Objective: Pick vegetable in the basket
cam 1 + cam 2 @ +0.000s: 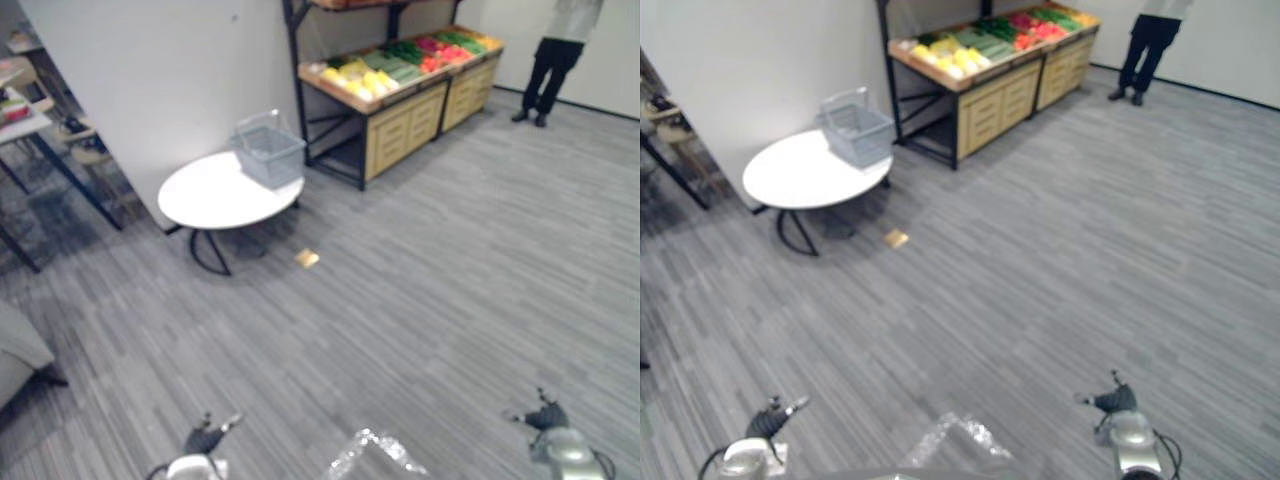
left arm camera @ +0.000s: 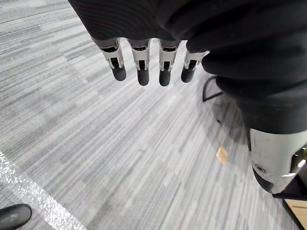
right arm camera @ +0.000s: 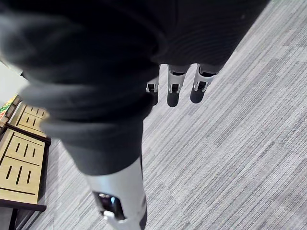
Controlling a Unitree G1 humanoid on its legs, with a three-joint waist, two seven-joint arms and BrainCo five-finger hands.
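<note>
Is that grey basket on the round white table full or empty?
It looks empty: the basket stands upright on the table, and nothing coloured shows through its sides; the bottom is partly hidden.

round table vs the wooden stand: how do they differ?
The round table is white, on thin dark legs; the wooden stand is boxy, with slatted fronts. The table holds one grey basket; the stand holds yellow, green and red produce. Both stand on the grey floor near the wall.

No readable text, labels or signs anywhere
</note>
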